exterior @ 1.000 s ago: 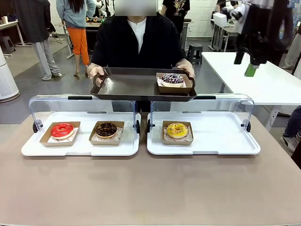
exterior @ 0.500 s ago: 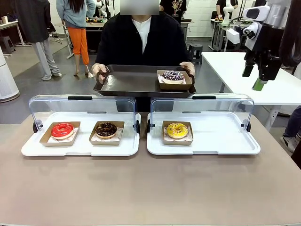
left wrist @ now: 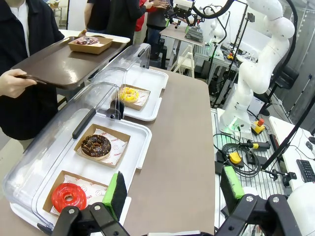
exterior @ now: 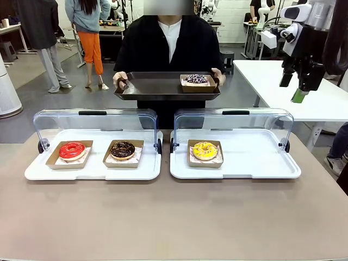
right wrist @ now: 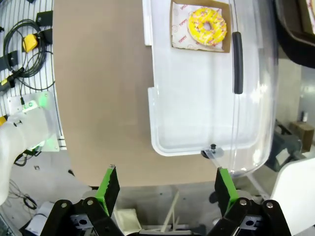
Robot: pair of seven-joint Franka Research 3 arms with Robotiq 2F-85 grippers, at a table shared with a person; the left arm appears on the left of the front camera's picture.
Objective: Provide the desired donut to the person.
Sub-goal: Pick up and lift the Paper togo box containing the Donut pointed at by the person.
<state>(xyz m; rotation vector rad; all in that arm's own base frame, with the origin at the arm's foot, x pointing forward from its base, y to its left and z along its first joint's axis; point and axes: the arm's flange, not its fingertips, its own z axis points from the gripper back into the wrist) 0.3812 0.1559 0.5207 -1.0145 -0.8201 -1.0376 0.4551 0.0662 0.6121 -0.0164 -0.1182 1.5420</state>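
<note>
The person (exterior: 163,43) stands at the far side and holds a dark serving tray (exterior: 152,87) in both hands. On it sits a purple-sprinkled donut (exterior: 197,79) in a cardboard dish. A red donut (exterior: 72,150) and a chocolate donut (exterior: 123,149) lie on the left white tray (exterior: 92,171). A yellow donut (exterior: 205,150) lies on the right white tray (exterior: 261,157). My right gripper (exterior: 291,89) hangs open, high at the right with nothing in it, looking down past the yellow donut (right wrist: 207,25). My left gripper (left wrist: 173,189) is open, high over the table's left end.
Clear hinged lids (exterior: 95,122) stand swung back behind both white trays. A white table (exterior: 304,92) is at the far right. Cables and boxes lie on the floor beside the table (left wrist: 236,157). The near half of the brown tabletop (exterior: 174,217) is bare.
The person has lifted the dark tray with the purple donut and drawn it back from the table. My right gripper moved right and slightly down, then stayed still.
</note>
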